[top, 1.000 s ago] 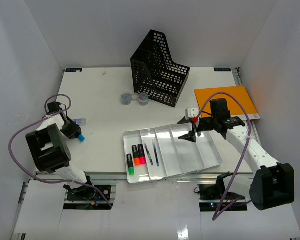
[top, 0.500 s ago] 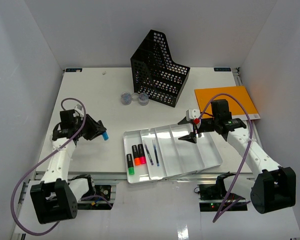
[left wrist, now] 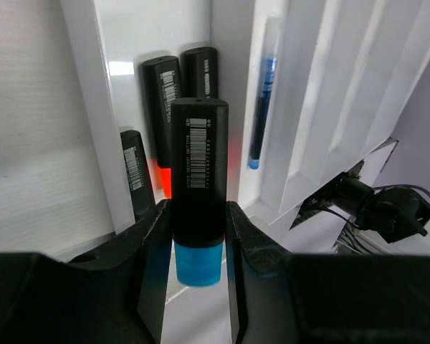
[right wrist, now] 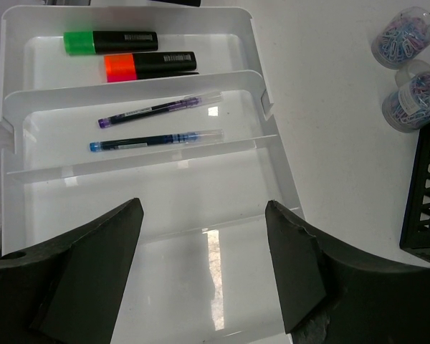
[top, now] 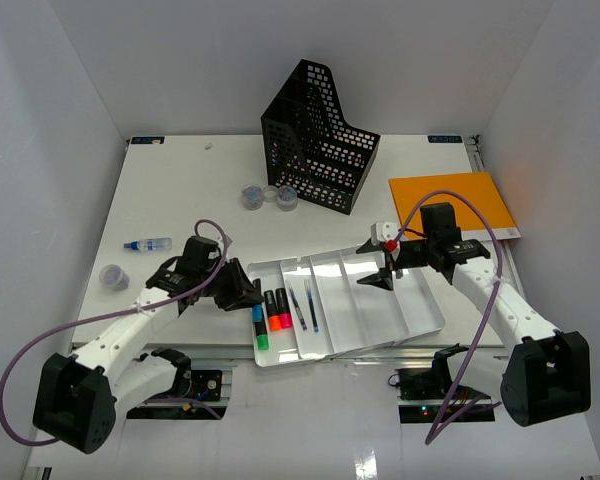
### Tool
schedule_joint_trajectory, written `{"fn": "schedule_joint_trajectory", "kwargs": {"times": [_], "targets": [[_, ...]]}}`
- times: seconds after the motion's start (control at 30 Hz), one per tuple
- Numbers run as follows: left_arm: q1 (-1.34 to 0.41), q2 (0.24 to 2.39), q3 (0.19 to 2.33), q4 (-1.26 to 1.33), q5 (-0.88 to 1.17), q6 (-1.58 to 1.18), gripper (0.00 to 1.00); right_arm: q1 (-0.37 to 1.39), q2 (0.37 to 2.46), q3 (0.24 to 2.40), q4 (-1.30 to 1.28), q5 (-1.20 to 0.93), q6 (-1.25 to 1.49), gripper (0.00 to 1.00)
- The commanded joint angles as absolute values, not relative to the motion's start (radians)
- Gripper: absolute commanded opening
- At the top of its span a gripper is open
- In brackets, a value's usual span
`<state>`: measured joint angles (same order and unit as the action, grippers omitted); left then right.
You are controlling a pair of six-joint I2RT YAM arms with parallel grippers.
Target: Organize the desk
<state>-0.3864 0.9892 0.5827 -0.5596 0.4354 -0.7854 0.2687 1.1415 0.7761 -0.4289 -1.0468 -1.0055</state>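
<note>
Blue-capped highlighter (left wrist: 198, 179), black barrel, clamped between the left jaws. It hangs over the leftmost compartment of the white tray (top: 415, 305), roughly parallel to the highlighters (left wrist: 161, 107) already lying there. One shows a green end and one an orange end.

Right jaws are wide apart with nothing between them, hovering above the tray's empty right-hand compartments. Two pens (right wrist: 154, 107) lie in the second compartment.

The worktop (top: 180, 190) is white, walled by panels, and carries everything. The tray sits at its near edge. A black mesh file holder (top: 320, 135) and clip jars (top: 252, 195) stand at the back, an orange folder (top: 455, 205) lies to the right, and a small bottle (top: 145, 243) and a jar (top: 113, 275) sit to the left.

Step in hand, as judged: setting the highlighter in with its fellows.
- The compartment looks crowded, so pick the free lane beside the tray wall.
- Keep the barrel in line with the others.
- Come down low before parting the jaws; a drop from height could bounce it onto a neighbour or over the divider into the pens.
- Lift straight up afterwards, so the fingers do not drag a barrel out.
- The right arm is best left where it is, clear of the left.
</note>
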Motion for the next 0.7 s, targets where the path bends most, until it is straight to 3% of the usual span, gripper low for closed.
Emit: {"fn": "schedule_joint_trajectory", "kwargs": {"times": [0.0,0.1,0.3,0.4,0.47,0.67], "targets": [[-0.475,1.072,0.608,-0.503,0.339,-0.843,0.12,0.265,1.156,0.756,-0.392,-1.038,-1.009,0.76],[-0.513,1.101,0.616,-0.502,0.298,-0.849,0.22,0.264,1.163,0.753,-0.386,-1.025,-1.005,0.76],[-0.546,1.108,0.632,-0.500,0.276,-0.843,0.71,0.269,1.185,0.756,-0.335,-0.996,-0.933,0.78],[-0.558,1.092,0.646,-0.494,0.269,-0.824,0.89,0.307,1.223,0.788,-0.284,-0.938,-0.803,0.81],[-0.561,1.067,0.649,-0.488,0.271,-0.801,0.96,0.338,1.281,0.824,-0.285,-0.867,-0.743,0.82],[-0.562,0.956,0.660,-0.488,0.211,-0.702,0.98,0.447,1.527,1.118,-0.325,-0.718,-0.486,0.84]]}}
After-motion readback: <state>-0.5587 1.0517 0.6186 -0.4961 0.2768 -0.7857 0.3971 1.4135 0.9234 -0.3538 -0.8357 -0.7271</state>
